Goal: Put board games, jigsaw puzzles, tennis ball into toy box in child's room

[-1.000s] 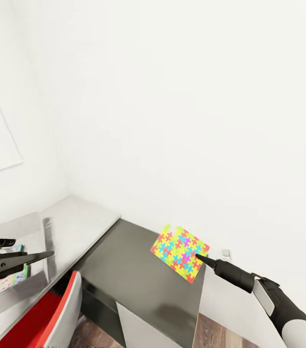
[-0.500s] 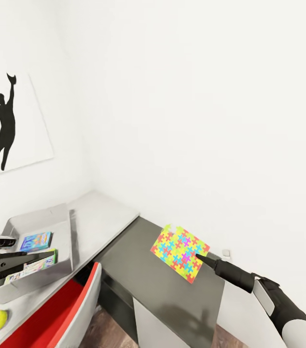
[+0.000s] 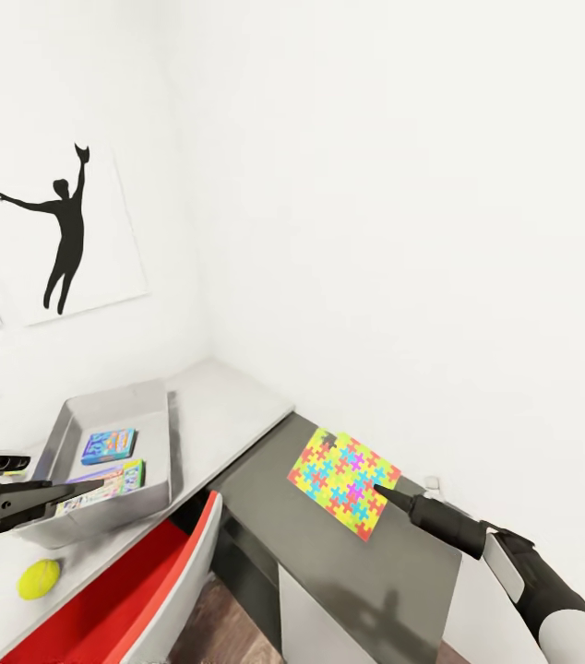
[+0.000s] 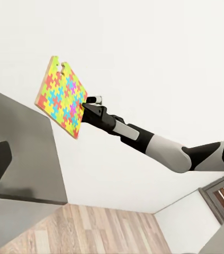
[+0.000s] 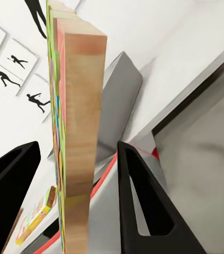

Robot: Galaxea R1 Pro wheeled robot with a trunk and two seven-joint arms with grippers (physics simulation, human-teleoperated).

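A: Head view, entry one. Your right gripper [image 3: 387, 493] holds a jigsaw puzzle [image 3: 344, 482] in the air, tilted, above the dark side cabinet [image 3: 329, 553] and well to the right of the toy box [image 3: 159, 443]. The right wrist view looks along the puzzle's wooden edge [image 5: 80, 132] with a black finger [image 5: 141, 196] on either side, closed down to the thickness of the piece.

B: And your left gripper [image 3: 85, 485]?

A: It points at the near wall of the toy box, carrying nothing that I can see. Fingers are spread wide apart.

B: Contents of the toy box?

A: Two flat game boxes, a blue one [image 3: 108, 445] and a paler one [image 3: 106, 486] beside it. The tennis ball [image 3: 39, 578] lies on the table [image 3: 228, 410], just in front of the toy box.

B: Risks for you from here?

A: Grip sits at one corner of the puzzle, so a quick swing toward the toy box could let it pivot or slip out. It could also catch the toy box's flared wall on the way in. The red chair at the table would catch a dropped piece.
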